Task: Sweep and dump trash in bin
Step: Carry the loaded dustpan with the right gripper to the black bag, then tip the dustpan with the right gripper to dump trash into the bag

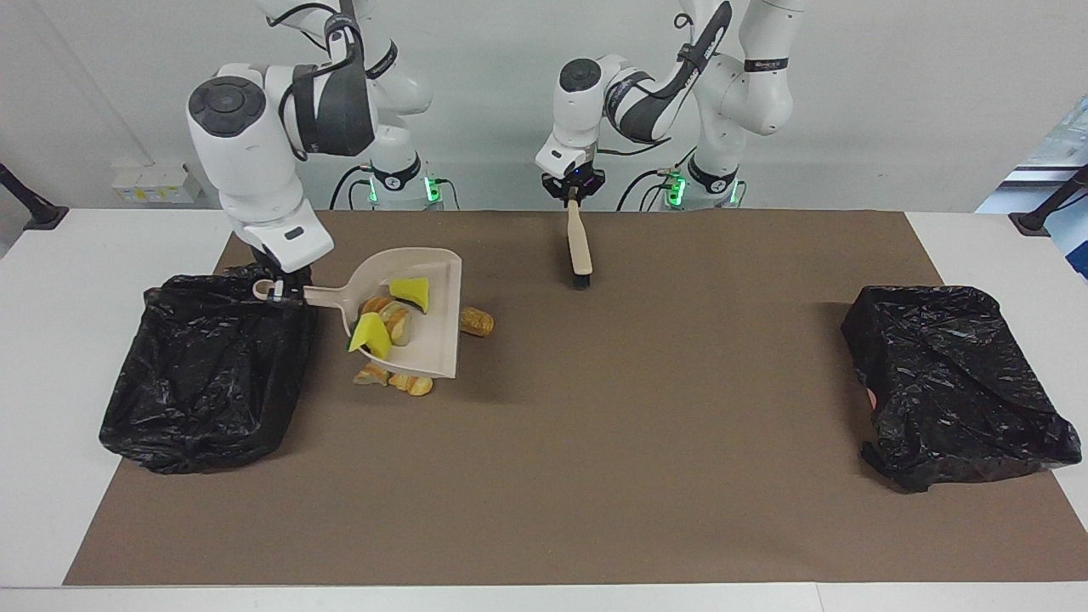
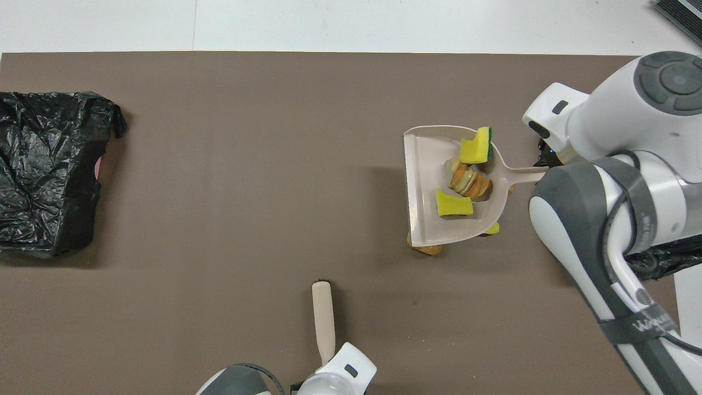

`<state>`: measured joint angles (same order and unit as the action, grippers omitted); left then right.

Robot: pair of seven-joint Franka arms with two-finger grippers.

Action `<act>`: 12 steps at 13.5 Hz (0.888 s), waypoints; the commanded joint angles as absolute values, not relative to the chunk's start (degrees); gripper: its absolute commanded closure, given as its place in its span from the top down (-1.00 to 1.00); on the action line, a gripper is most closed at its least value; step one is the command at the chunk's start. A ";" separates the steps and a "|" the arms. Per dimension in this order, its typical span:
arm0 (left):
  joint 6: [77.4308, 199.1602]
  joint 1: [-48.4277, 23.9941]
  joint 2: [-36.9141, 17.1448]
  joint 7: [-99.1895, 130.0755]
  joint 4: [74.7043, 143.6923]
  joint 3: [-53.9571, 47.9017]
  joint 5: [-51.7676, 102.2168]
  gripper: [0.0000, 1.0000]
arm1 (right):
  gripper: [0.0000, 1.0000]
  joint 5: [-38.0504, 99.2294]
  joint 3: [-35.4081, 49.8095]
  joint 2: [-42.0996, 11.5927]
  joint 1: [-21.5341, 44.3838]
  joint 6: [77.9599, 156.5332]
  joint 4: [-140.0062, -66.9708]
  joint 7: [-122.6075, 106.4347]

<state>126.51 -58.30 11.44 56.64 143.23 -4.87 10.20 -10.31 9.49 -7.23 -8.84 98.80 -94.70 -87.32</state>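
My right gripper (image 1: 285,293) is shut on the handle of a beige dustpan (image 1: 433,280), beside the edge of a black-bag bin (image 1: 204,374). The pan hangs well above the mat. In it lie two yellow foam chunks (image 1: 410,291) (image 2: 453,203) and brown bread-like lumps (image 1: 389,316) (image 2: 469,182). More trash lies on the mat at the pan's edges: one lump (image 1: 477,320) (image 2: 428,250) and two lumps (image 1: 411,384). My left gripper (image 1: 575,197) is shut on a brush (image 1: 580,246) (image 2: 323,321), held nearly flat, bristles at the mat.
A second black-bag bin (image 1: 952,382) (image 2: 49,170) stands at the left arm's end of the brown mat (image 1: 595,467). The white table (image 1: 51,340) shows around the mat.
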 commanded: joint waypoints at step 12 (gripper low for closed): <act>127.79 -58.19 11.25 55.29 144.76 -4.04 9.75 -0.47 | -1.00 -39.50 6.77 -6.42 -24.52 118.04 -96.76 -94.96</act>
